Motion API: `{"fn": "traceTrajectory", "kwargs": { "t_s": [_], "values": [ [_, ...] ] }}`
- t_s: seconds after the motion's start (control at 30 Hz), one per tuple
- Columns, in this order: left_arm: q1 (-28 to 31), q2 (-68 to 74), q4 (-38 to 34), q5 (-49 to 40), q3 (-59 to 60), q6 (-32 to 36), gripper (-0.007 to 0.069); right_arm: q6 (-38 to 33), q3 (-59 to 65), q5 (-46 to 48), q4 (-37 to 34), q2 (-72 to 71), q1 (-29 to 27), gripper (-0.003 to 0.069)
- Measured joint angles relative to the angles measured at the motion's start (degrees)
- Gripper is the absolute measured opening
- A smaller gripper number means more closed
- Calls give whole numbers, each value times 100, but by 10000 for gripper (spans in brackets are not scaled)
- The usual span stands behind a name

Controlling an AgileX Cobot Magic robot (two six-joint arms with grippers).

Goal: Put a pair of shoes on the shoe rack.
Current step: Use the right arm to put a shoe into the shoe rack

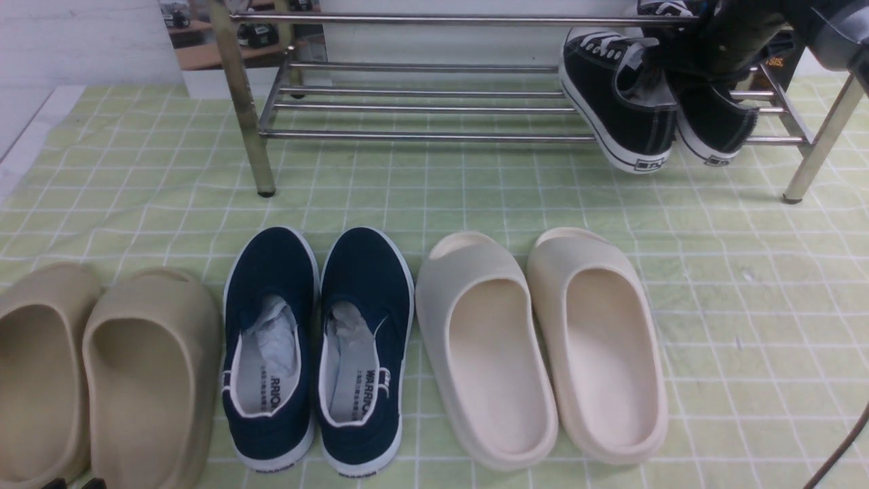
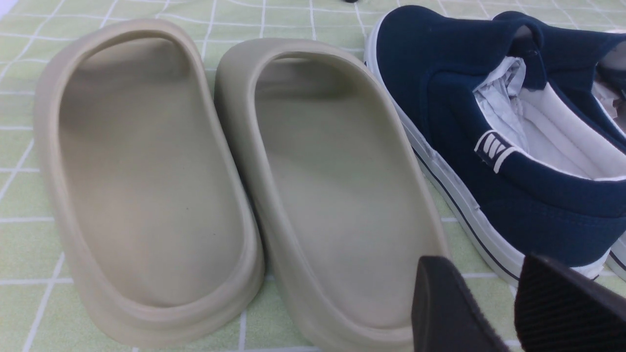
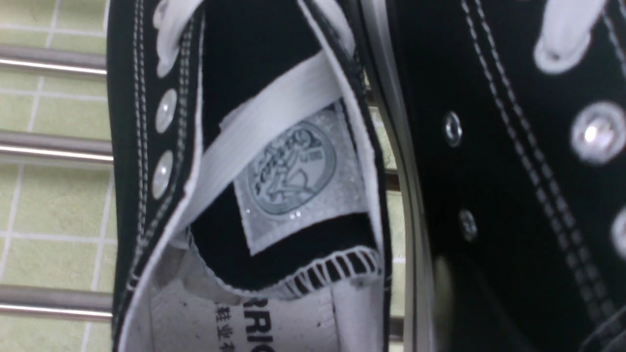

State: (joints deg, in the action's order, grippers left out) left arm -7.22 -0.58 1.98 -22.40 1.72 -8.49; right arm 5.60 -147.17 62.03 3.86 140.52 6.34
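The pair of shoes, two black canvas sneakers [image 1: 614,102] [image 1: 713,122] with white laces, lies on the lower bars of the chrome shoe rack [image 1: 421,136], at its right end. Their heels hang over the front bar. My right arm [image 1: 747,27] reaches down between them, and its fingers are lost in the dark. The right wrist view is filled by one sneaker's tongue label [image 3: 288,171] and the other sneaker's side [image 3: 513,171], with rack bars [image 3: 49,146] behind. My left gripper [image 2: 481,264] hovers open and empty over the tan slides [image 2: 220,171].
On the green checked cloth [image 1: 747,285], in front of the rack, stand three pairs in a row: tan slides [image 1: 102,380], navy slip-ons [image 1: 319,339] and cream slides [image 1: 543,346]. The rack's legs [image 1: 261,170] [image 1: 808,170] stand on the cloth.
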Motion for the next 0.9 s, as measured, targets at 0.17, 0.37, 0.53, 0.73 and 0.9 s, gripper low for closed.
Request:
{"fn": "traceTrajectory", "kwargs": {
  "t_s": [0.17, 0.37, 0.53, 0.73, 0.9],
  "values": [
    [0, 0, 0, 0, 0, 0, 239, -37, 215, 15, -81, -196, 0, 477],
    [0, 0, 0, 0, 0, 0, 239, -167, 722, 50, -7, -431, -54, 494],
    [0, 0, 0, 0, 0, 0, 239, -268, 998, -43, -39, -480, -107, 371],
    [0, 0, 0, 0, 0, 0, 239, -441, 887, 25, -14, -480, -87, 26],
    [0, 0, 0, 0, 0, 0, 239, -446, 825, 52, -67, -480, -87, 29]
  ]
}}
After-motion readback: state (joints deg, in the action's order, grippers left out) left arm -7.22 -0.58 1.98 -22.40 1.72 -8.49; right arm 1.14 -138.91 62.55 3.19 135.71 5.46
